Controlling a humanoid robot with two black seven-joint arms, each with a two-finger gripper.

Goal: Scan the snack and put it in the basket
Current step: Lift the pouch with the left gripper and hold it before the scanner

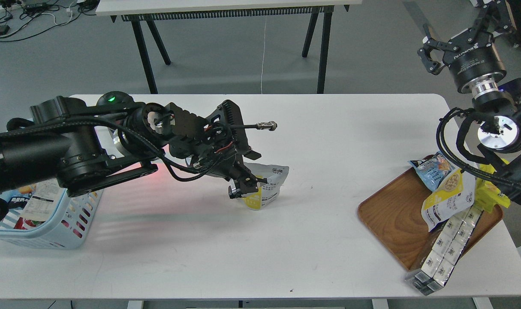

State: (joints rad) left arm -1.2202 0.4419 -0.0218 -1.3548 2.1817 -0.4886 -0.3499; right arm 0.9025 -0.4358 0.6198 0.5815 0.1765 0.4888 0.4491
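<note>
The snack [268, 185], a pouch with a silvery-white top and yellow lower part, stands upright at the middle of the white table. My left gripper [244, 187] is down at the pouch's left half and covers it. Its dark fingers sit against the pouch, and I cannot tell whether they grip it. The light blue slotted basket [67, 234] stands at the table's left edge, partly under my left arm, with packets inside. My right gripper [457, 32] is open and empty, raised high at the far right, off the table.
A brown wooden tray [391, 216] at the right holds a light blue snack bag [432, 171], a second yellow-and-white pouch [449, 195], a bright yellow pack [494, 191] and a long carton pack [447, 251]. A red glow lies on the table [260, 257] near my left arm.
</note>
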